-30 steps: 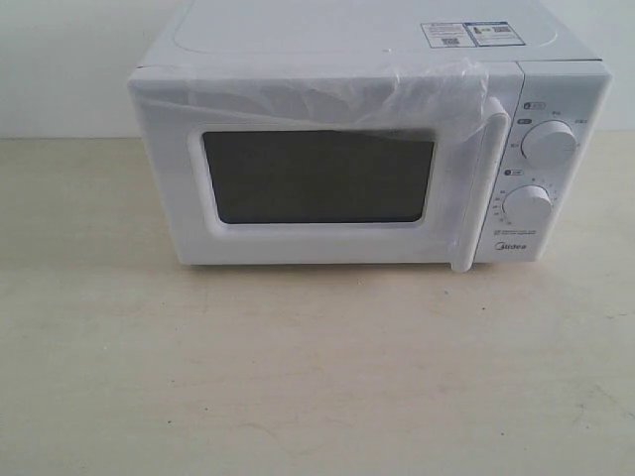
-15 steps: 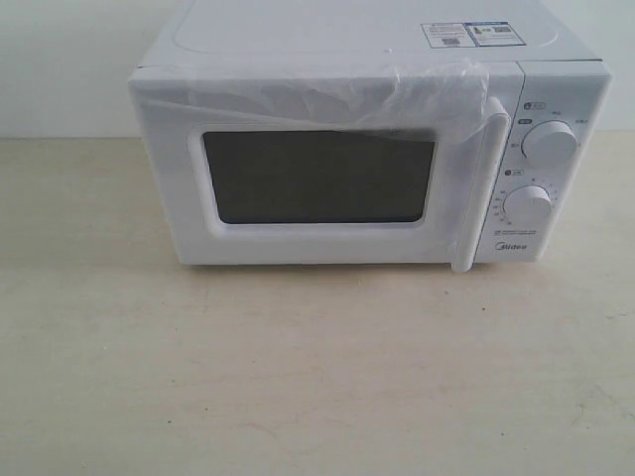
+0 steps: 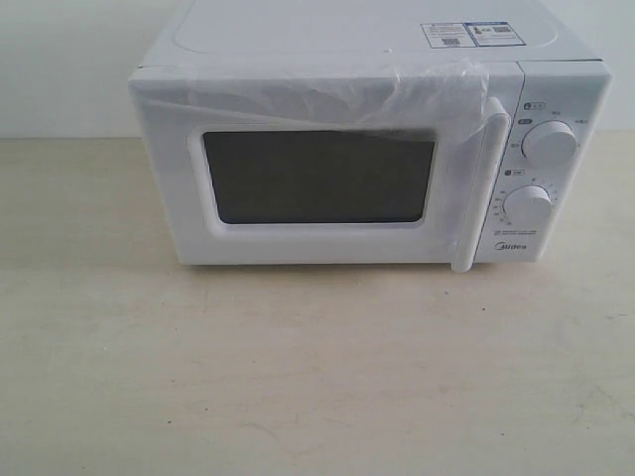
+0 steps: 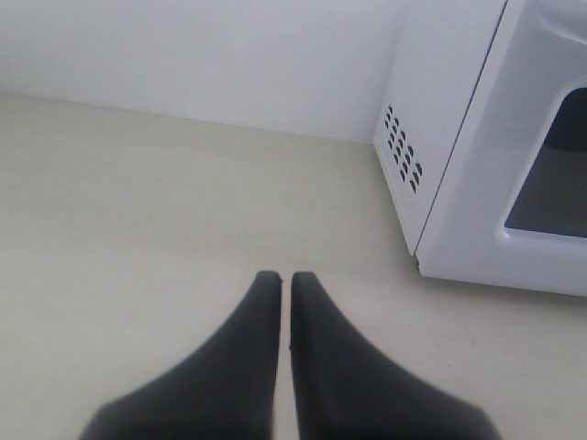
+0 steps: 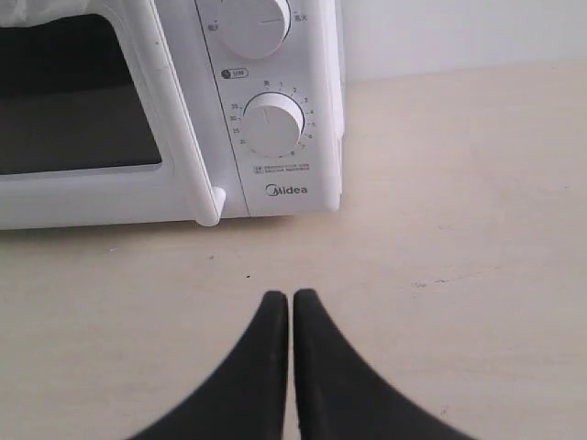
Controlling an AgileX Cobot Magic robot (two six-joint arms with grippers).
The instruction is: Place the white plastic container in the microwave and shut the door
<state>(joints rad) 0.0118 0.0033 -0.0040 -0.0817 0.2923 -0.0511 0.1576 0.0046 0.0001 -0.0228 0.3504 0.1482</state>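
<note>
A: Where's the container?
B: Not in any view. The microwave [image 3: 556,89] sits on the bench [image 3: 298,377], door [image 3: 317,178] shut.
A: Tools?
B: Left tool [image 4: 284,280] and right tool [image 5: 291,298] both pressed together, empty.
A: Where to grip?
B: The door's stiff bar handle [image 3: 481,188]; the loose film [image 3: 298,94] looks slippery.

door [image 3: 317,178] too dark — interior unseen | stickers [image 3: 471,35] — print unreadable | microwave [image 3: 327,30] rear cropped

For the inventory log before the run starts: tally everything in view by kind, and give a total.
Microwave: 1
Knobs: 2
Door handle: 1
Grippers, left and right, jaws shut: 2
White plastic container: 0 in view
Total: 6
</note>
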